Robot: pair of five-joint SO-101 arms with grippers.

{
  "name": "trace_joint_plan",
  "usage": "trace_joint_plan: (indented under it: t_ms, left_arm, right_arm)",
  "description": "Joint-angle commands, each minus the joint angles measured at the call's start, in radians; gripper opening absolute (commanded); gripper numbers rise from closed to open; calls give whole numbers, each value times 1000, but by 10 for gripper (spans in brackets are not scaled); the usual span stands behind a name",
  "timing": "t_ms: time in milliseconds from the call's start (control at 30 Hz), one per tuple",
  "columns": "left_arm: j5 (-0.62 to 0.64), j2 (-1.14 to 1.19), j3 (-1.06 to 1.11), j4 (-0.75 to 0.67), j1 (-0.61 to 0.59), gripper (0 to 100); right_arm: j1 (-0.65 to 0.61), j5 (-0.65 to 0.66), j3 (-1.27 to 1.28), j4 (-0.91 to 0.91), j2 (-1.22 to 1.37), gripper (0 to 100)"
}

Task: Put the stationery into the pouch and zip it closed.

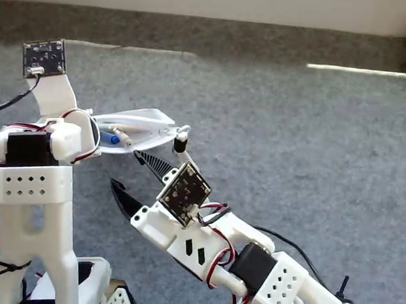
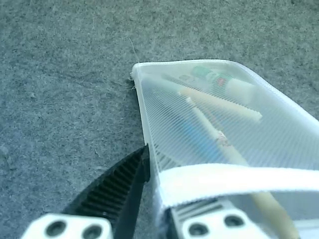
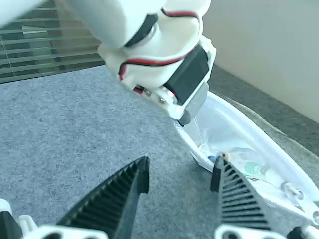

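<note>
Two arms, one pouch: we see the translucent white pouch (image 1: 142, 120) held above the grey felt-covered counter (image 1: 305, 150), on the left arm's side. Its mouth gapes and the stationery (image 2: 219, 103) is inside: a cream stick, a pale pen, a green-capped piece and a blue-tipped pen (image 1: 110, 138). The left gripper (image 2: 157, 174) is clenched on the pouch's side wall just below the white zip band (image 2: 234, 180). Its black ribbed finger (image 2: 122, 191) presses the outside, and the other finger shows through the plastic on the inside.

The right gripper (image 1: 122, 165) hangs just beside the pouch, its fingers spread wide with nothing between them. Seen from its own wrist, the right gripper (image 3: 180, 162) frames bare counter. The pouch (image 3: 234, 132) lies beyond the tip of one finger (image 3: 232, 194), near it but, as far as we can tell, not touching. The left arm's wrist (image 3: 164, 59) looms over the end of the pouch farthest from the right arm. At the end of the pouch nearest the right arm a small white-and-dark piece (image 1: 181, 140) stands up; we cannot tell what it is.
</note>
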Motion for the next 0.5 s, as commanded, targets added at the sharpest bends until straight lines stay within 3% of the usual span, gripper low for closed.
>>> trace_joint_plan:
  t_ms: [0, 133, 267, 467]
  left_arm:
    - [-9, -12, 1, 0, -2, 6]
    - [-9, -13, 1, 3, -2, 6]
    - [-9, -13, 1, 3, -2, 6]
    - [-9, -13, 1, 2, -2, 6]
  right_arm:
    - [-5, 14, -18, 1, -33, 197]
    - [16, 5, -18, -15, -31, 197]
    - [70, 0, -7, -147, -30, 197]
    - [82, -109, -8, -165, -28, 197]
